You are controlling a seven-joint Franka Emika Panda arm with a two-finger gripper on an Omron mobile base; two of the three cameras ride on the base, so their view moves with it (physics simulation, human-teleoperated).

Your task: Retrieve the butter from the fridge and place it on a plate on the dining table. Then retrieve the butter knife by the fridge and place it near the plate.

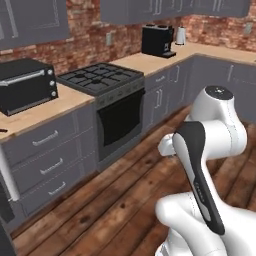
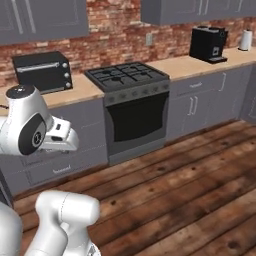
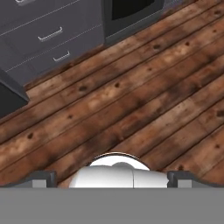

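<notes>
The fingers (image 3: 43, 177) are held wide apart and empty above the wooden floor (image 3: 131, 100), apparently tucked for driving, while the fridge (image 1: 5, 205) is glimpsed at the left edge, the butter presumably inside.

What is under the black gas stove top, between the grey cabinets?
Under the black gas stove top sits a dark oven door with a grey control strip above it. The oven's inside cannot be seen, because the door is closed.
</notes>
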